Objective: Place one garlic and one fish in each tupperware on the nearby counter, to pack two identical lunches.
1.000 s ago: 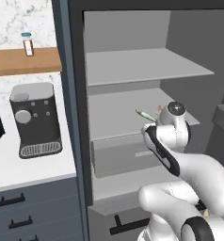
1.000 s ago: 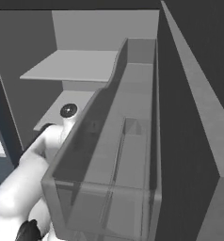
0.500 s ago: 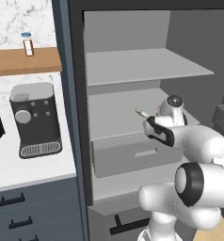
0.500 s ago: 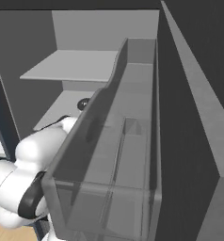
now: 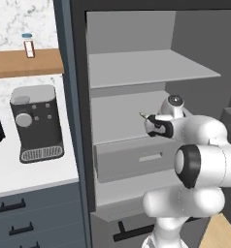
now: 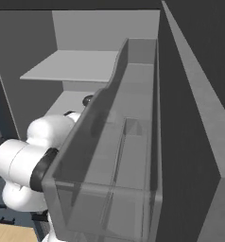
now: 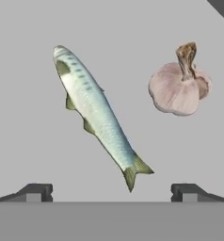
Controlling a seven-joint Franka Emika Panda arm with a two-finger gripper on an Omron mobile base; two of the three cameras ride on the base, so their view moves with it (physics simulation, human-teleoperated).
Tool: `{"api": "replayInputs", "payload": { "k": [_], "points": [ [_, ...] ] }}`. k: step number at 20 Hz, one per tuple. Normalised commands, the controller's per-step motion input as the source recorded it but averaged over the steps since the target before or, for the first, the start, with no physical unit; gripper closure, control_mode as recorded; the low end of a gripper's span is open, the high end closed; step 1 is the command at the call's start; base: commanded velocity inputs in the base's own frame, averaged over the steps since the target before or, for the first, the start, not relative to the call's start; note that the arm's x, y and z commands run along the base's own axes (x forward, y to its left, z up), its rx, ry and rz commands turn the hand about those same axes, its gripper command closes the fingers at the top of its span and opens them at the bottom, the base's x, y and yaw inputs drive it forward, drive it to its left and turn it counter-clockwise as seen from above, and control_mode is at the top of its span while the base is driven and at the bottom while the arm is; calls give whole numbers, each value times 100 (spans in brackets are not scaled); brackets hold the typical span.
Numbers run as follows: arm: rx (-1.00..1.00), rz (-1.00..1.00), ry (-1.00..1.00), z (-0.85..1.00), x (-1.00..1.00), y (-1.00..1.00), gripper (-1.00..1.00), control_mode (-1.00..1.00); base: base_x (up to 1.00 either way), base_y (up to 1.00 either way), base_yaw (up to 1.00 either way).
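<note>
Gripper (image 7: 112,190): jaws standing wide apart, grasping nothing. Slim silvery-green fish (image 7: 96,113) lying beside pinkish-white garlic (image 7: 178,87), not touching, on grey shelf (image 7: 29,132).

My left base view looks forward from behind the arm into the open fridge (image 5: 151,87), counter (image 5: 35,169) to its left. My right base view sits close against the fridge's door bin (image 6: 114,156). Both share the fridge's shelves (image 6: 72,66). My hand view looks closely onto one shelf.

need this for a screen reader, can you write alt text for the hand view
A slim silvery-green fish lies diagonally on a plain grey surface, tail toward the camera, with a pinkish-white garlic bulb apart to its right. The gripper is open, its two dark fingers spread wide below both.
</note>
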Motion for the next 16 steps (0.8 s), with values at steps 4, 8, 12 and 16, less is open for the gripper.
{"api": "replayInputs", "payload": {
  "k": [4, 8, 12, 16],
  "points": [
    [0, 5, 0, -7, 31, -6, -100, -100, 0, 0, 0],
    [0, 5, 0, -8, 29, -4, -100, -100, 0, 0, 0],
    [0, 5, 0, -10, 31, -5, -100, -100, 0, 0, 0],
    [0, 6, 2, -15, 29, -3, -100, -100, 0, 0, 0]
  ]
}}
